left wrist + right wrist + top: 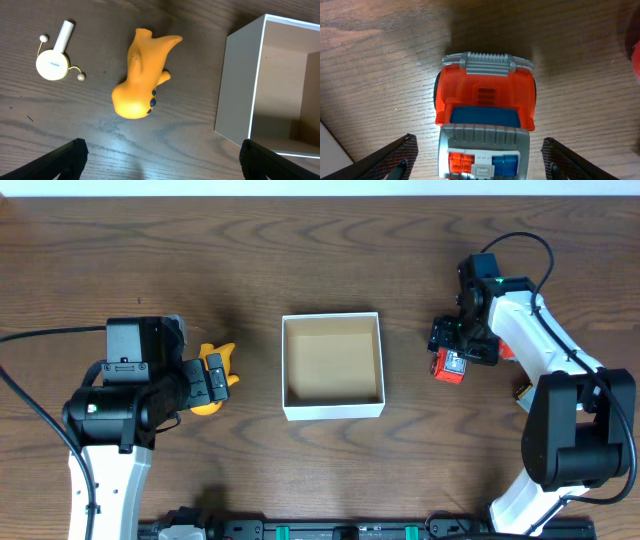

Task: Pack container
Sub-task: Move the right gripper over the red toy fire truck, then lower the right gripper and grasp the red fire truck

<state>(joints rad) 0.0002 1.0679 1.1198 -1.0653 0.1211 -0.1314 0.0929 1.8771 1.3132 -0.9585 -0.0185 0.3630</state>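
Observation:
The container (333, 410) is a square white-walled box with a brown inside at the table's middle; its corner shows in the left wrist view (240, 75). A yellow toy (215, 365) lies left of it, also in the left wrist view (141, 75). My left gripper (160, 160) is open above the table, just short of the yellow toy. A red and grey toy truck (450, 365) stands right of the container. My right gripper (480, 160) is open with its fingers either side of the truck (485, 105), not touching it.
A small white round toy with a handle and yellow cord (54, 60) lies left of the yellow toy. A red object (635, 55) sits at the right edge of the right wrist view. A small yellowish thing (523, 391) lies by the right arm.

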